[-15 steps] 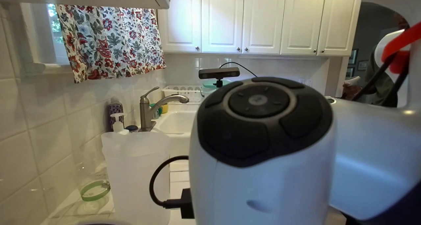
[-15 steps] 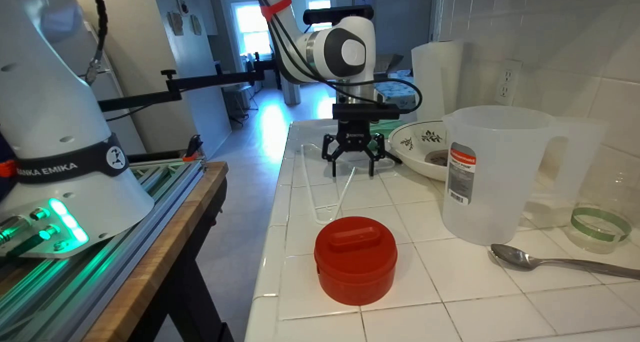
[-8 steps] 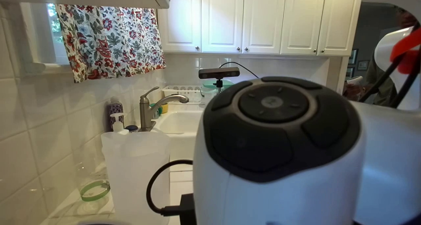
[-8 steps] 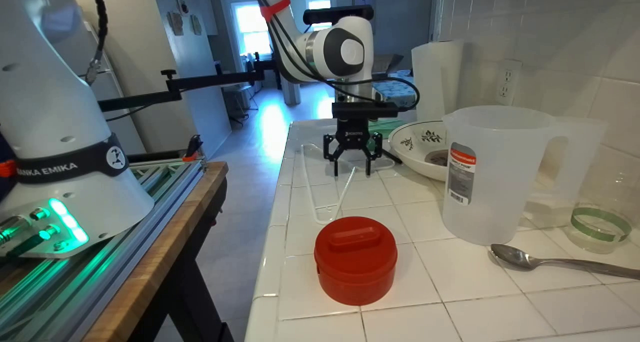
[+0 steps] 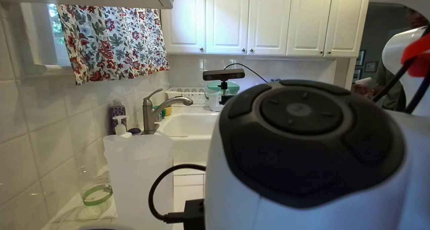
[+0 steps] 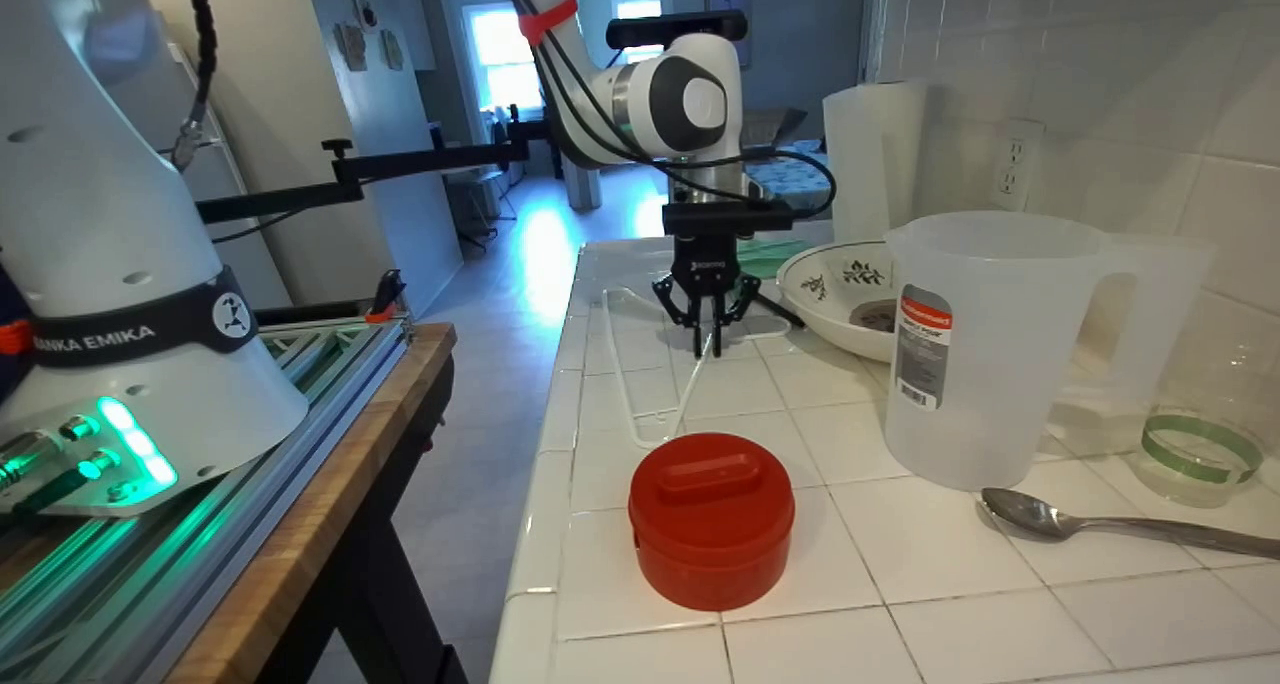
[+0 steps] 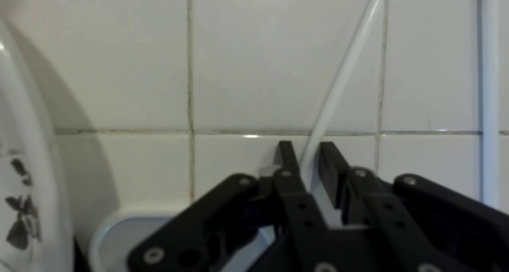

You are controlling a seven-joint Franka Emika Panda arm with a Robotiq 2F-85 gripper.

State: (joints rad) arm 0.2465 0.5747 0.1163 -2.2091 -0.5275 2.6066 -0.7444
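In my wrist view the pincer [image 7: 306, 152] is black and the slanted rod [image 7: 345, 71], right of the middle, is white. The surface [image 7: 278, 65] is white squares with grey lines. A bowl [image 7: 47, 208] at the lower left is white with dark leaves. In an exterior view I see a red tub [image 6: 712, 534] at the bottom middle and a cloudy white jug [image 6: 1000, 364] with a red and grey label [image 6: 924, 349]. Upper left in an exterior view, a white curtain [image 5: 114, 43] has red flowers.
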